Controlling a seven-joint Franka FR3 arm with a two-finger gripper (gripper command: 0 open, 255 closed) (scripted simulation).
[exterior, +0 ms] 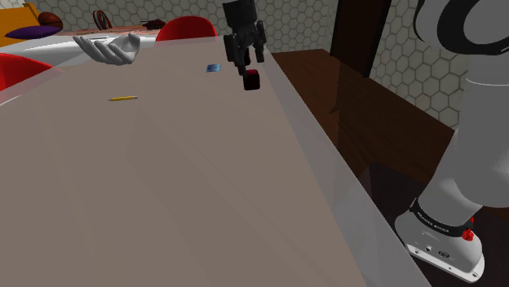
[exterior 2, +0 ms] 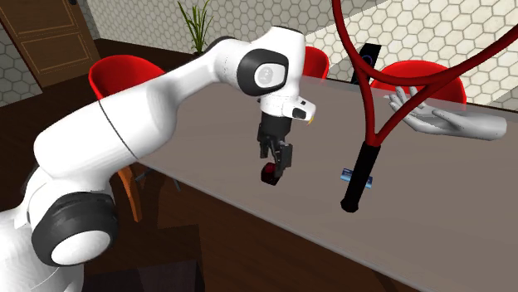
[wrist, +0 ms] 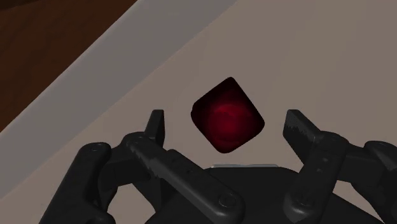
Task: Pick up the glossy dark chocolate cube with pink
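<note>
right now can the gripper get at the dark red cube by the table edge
Probably yes: the gripper hangs just above the dark red cube, fingers open on either side of it, nothing in between.

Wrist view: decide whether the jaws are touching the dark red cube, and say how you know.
Apart. The wrist view shows the dark red cube between the open jaws, with table visible on both sides of it.
</note>
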